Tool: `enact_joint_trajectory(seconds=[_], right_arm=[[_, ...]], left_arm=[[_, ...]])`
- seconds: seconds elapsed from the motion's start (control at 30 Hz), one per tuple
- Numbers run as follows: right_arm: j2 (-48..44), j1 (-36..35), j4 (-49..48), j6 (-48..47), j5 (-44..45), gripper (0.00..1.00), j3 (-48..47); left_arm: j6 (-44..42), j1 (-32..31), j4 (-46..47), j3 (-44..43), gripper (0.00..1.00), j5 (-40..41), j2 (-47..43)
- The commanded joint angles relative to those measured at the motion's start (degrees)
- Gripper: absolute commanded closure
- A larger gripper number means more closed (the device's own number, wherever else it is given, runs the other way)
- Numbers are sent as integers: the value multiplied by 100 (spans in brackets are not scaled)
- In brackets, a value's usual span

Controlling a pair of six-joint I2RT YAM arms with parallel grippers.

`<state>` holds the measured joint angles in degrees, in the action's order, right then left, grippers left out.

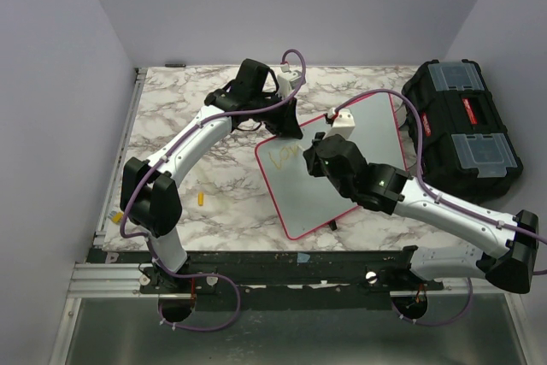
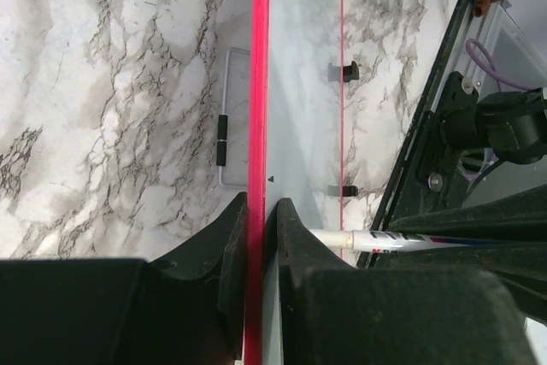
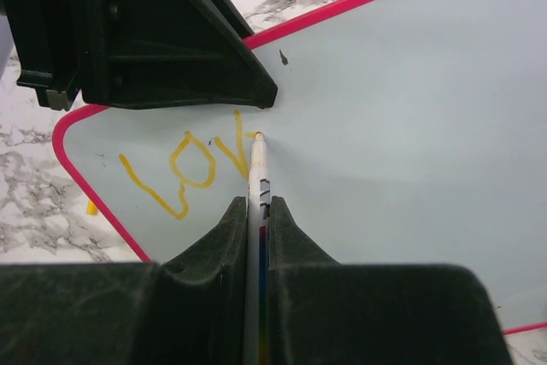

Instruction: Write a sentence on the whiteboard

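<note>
On whiteboard (image 3: 410, 126) pinched by left gripper (image 2: 258, 208), sentence (image 3: 192, 168) reads "Lov"; right gripper (image 3: 258, 208) pinches marker (image 3: 256, 164).

We see a flat rectangular whiteboard with a pink-red rim (image 3: 410, 108). Its face is glossy and smooth (it takes a pale blue-grey sheen), and the rim looks like shiny plastic. The yellow-orange handwritten marker strokes (image 3: 184, 173) lie thin and slightly streaky on it. The slim white marker pen (image 3: 256, 168) has a smooth plastic barrel. The black fingers (image 3: 214, 245) of the right gripper (image 3: 256, 204) look like matt, faintly grainy plastic. The table top (image 1: 222, 190) shows a smooth grey-veined marble pattern. The black toolbox (image 1: 436, 126) looks like dull moulded plastic with clear lids.
</note>
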<state>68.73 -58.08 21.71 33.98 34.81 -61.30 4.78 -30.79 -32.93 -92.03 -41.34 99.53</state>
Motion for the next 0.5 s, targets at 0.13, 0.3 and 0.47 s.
enact_joint_trajectory(seconds=[0.13, 0.3, 0.47], right_arm=[[-44, 106, 285, 68, 361, 99, 83], [-7, 156, 289, 12, 408, 99, -6], [91, 199, 290, -57, 422, 99, -143]], left_arm=[[-363, -50, 132, 6, 100, 249, -233], [-363, -49, 129, 1, 100, 241, -235], [-363, -50, 134, -4, 100, 236, -232]])
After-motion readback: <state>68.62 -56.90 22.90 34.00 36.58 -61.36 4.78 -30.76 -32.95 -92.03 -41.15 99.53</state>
